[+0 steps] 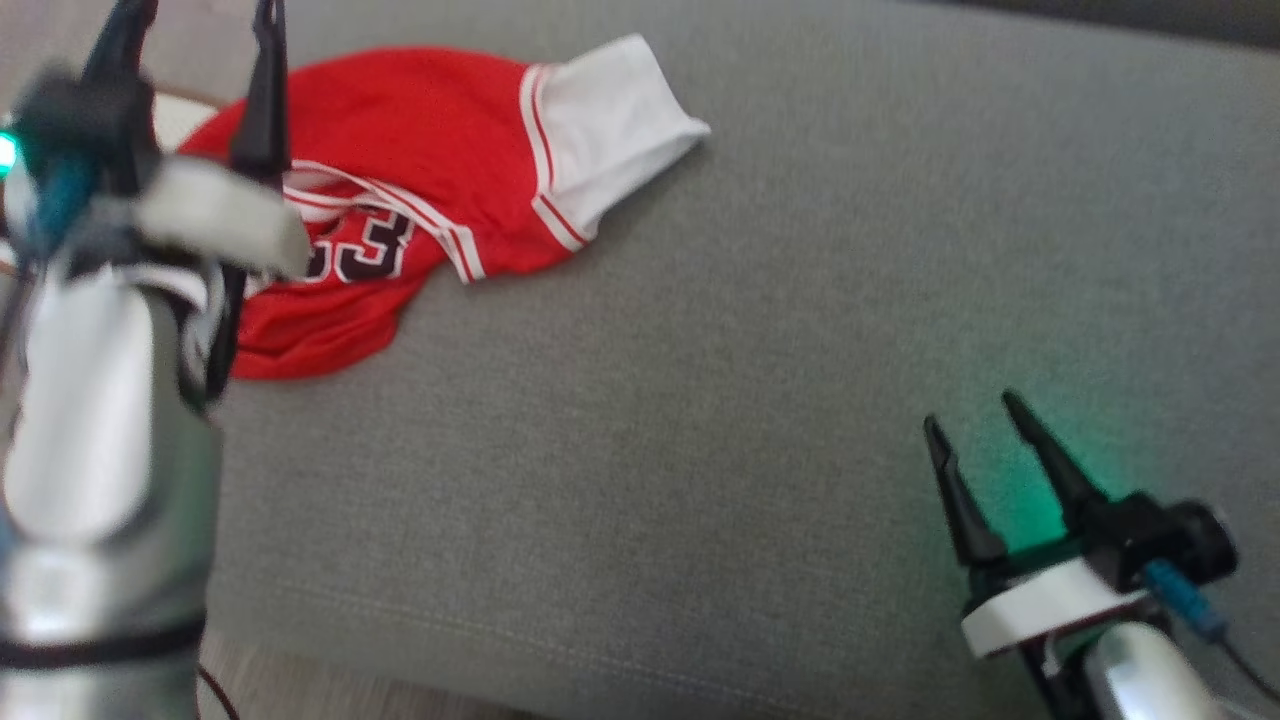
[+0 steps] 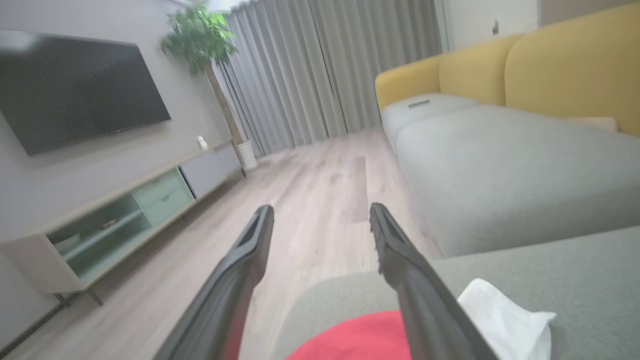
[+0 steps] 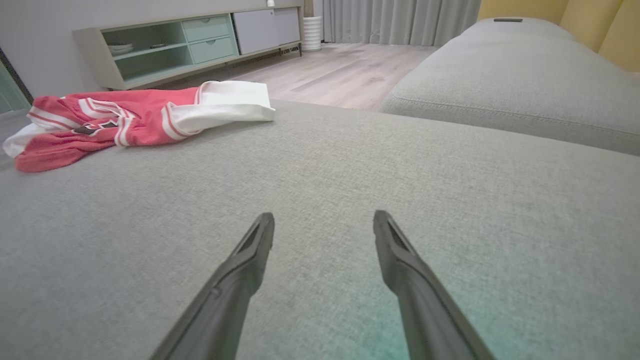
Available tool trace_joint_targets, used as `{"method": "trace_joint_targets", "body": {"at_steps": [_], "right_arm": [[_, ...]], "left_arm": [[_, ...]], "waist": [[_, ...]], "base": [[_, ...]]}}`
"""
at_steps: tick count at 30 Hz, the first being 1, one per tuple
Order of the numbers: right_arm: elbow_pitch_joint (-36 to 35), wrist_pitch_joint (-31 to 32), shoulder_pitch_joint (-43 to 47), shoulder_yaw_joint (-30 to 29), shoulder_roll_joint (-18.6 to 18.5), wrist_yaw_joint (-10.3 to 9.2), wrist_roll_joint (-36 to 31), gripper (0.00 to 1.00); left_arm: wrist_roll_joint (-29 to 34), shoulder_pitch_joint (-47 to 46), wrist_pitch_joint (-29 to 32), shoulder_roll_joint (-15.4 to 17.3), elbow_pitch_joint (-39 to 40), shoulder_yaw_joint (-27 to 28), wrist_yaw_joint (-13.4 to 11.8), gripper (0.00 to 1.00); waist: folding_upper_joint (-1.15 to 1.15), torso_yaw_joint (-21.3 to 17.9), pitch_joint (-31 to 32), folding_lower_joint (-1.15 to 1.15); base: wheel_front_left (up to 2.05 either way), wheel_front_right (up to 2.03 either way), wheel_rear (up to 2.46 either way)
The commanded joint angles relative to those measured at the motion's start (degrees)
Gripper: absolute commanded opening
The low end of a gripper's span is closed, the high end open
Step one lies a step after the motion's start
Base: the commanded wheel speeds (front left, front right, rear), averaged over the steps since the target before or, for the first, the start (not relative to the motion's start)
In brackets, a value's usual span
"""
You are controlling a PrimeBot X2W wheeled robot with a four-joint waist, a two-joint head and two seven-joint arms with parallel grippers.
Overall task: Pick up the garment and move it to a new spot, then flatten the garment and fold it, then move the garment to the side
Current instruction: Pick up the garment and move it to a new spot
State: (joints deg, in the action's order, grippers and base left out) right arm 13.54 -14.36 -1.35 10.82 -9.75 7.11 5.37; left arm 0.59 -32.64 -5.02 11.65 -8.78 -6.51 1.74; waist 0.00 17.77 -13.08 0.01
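Hanging above the red and white garment point(image 1: 420, 130), the left gripper point(image 1: 195, 15) is seen with its two dark fingers spread wide apart, and nothing is held between them. In the left wrist view the red cloth is found below the roots of the fingers, with a white part of it just beside the right-hand finger point(image 2: 415, 280). The fingertips themselves are pointed past the edge of the grey cushion point(image 1: 750, 400), out over the wooden floor point(image 2: 325, 170). The cloth is not touched by the underside of this gripper, which is held well above it. Beyond the tips, a long low cabinet point(image 2: 125, 215), a dark screen point(image 2: 75, 90) on the wall, a potted plant point(image 2: 200, 40) and grey curtains point(image 2: 325, 65) are seen.

The right gripper point(image 1: 972, 412) is likewise released, its fingers parted as widely and left empty. It is held low over bare grey cushion, on which a green glow point(image 1: 1030, 500) is cast just beside it. From this gripper the garment is seen well apart, ahead and to the left, lying crumpled near the cushion's far edge, with a dark number partly shown on its red front.
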Motion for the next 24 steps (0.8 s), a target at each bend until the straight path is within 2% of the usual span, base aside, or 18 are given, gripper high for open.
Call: {"method": "trace_joint_targets", "body": {"at_steps": [1,8,14,18,24], "right_arm": [[-2.5,-0.6,-2.4,1.0,-1.9,0.37,-0.6,1.0],[-5.3,-0.6,-5.3,0.4,-5.2,0.37,-1.0,1.0],[-7.5,-0.6,-6.0,-0.5,-7.1,0.37,-1.2,1.0],[-8.7,-0.6,-6.0,-1.1,-7.6,0.37,-1.6,1.0],[-10.2,-0.6,-6.4,-0.9,-7.8,0.37,-2.1,1.0]], "left_arm": [[-1.6,-5.7,2.6,2.2,-3.1,2.3,1.4,1.0],[-5.9,-17.8,9.5,2.9,-23.4,3.4,3.5,1.0],[-7.3,-22.6,14.4,2.5,-39.5,2.5,4.2,1.0],[-9.1,-23.9,15.1,1.4,-44.9,2.5,4.8,1.0],[-10.9,-25.1,11.8,0.8,-52.1,2.6,5.2,1.0]], "waist": [[0.0,-0.5,-4.4,-0.01],[0.0,-1.7,-11.1,-0.01],[0.0,-2.3,-14.6,-0.01],[0.0,-2.3,-16.1,-0.01],[0.0,-2.8,-17.6,-0.01]], "base": [[0.0,0.0,0.0],[0.0,0.0,0.0],[0.0,0.0,0.0],[0.0,0.0,0.0],[0.0,0.0,0.0]]}}
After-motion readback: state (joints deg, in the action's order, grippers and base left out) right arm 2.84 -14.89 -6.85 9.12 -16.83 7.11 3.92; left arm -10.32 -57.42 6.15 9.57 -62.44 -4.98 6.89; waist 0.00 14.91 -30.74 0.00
